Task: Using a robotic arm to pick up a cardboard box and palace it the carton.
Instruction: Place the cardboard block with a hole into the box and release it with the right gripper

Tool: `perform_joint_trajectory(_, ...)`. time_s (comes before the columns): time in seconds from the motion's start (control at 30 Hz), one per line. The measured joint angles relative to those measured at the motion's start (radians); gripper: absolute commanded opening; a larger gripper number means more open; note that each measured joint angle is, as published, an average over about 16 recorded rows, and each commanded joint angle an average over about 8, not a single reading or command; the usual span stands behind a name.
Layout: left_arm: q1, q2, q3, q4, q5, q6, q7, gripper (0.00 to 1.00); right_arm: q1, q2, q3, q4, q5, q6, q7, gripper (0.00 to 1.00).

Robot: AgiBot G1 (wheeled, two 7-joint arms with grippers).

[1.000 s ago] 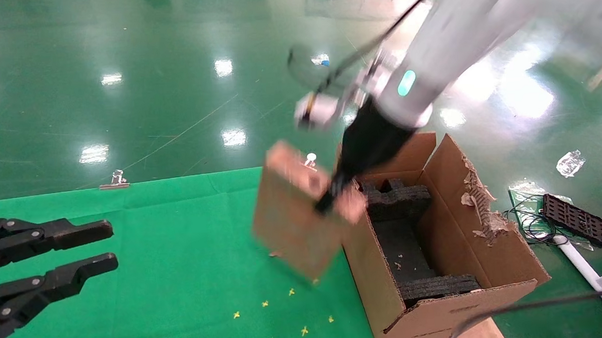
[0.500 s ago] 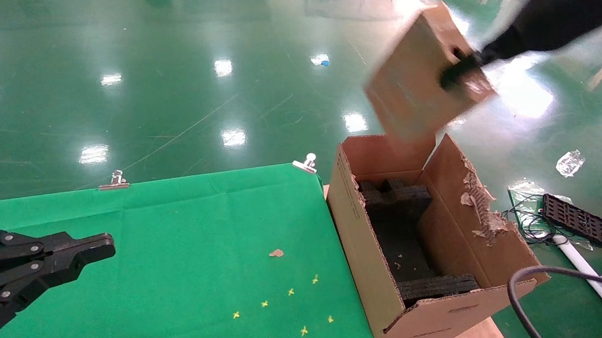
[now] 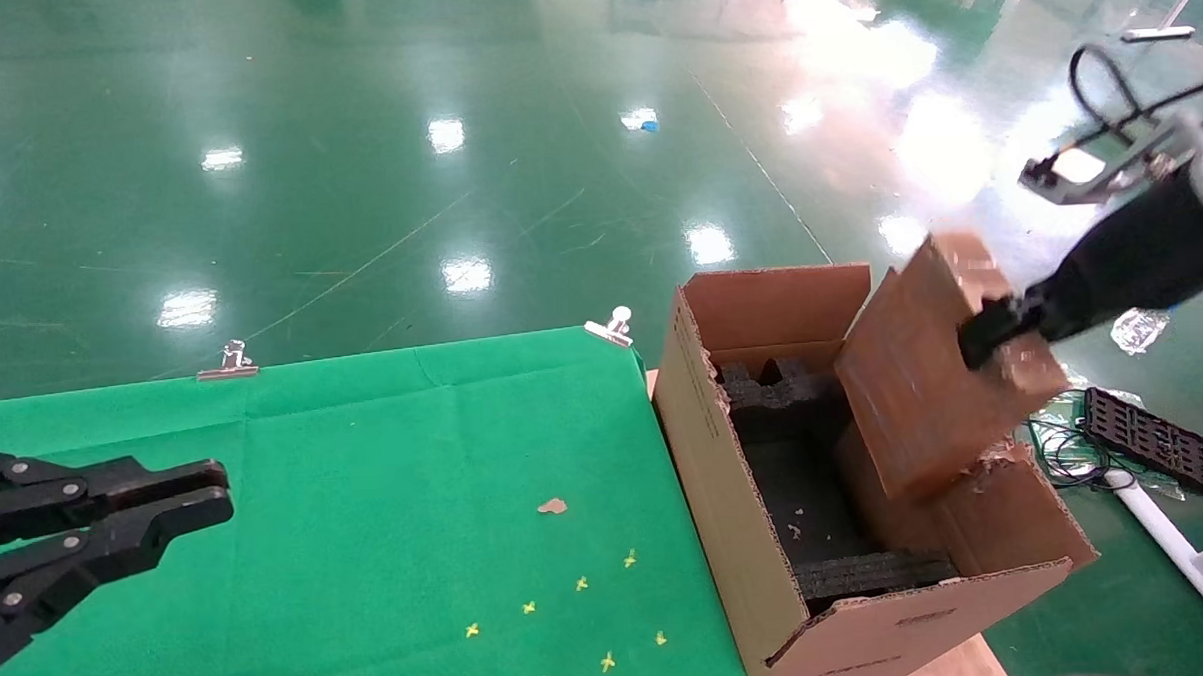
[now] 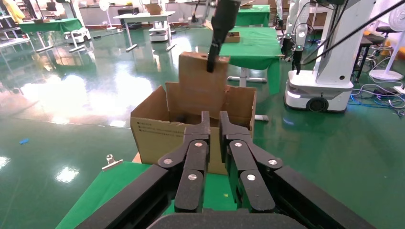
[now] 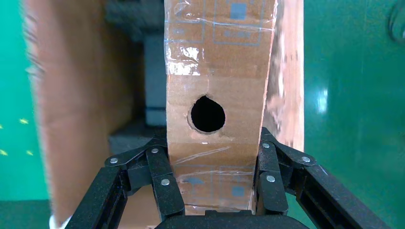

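My right hand (image 5: 212, 191) grips the small taped brown cardboard box (image 3: 938, 371), tilted above the right wall of the large flapped brown carton (image 3: 727, 494); its foam-lined cavity lies left and below. My left hand (image 3: 182, 508), nearly closed, idles over the green surface (image 3: 369, 546).

Worn brown cardboard box (image 3: 923, 387), clear-taped with a round hole in one narrow face, hangs tilted over the open carton (image 3: 758, 533), whose inside holds black foam

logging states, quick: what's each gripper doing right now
Left gripper: shut, holding nothing, over the green cloth.
Right gripper: shut on the cardboard box, above the carton.
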Motion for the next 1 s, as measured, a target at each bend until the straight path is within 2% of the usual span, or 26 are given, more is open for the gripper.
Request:
perform_joint_trajectory(0.67,0.000,-0.001,0.001,0.000,-0.001,-0.001,0.001,1.00,-0.183,-0.028,-0.013,-0.052,-0.014,0.099,-0.022,0.00)
perform_joint_trajectory(1.0,0.000,-0.001,0.002,0.000,-0.001,-0.001,0.001,1.00,-0.311,-0.041,0.002,-0.066,0.010,0.184,-0.036,0.00)
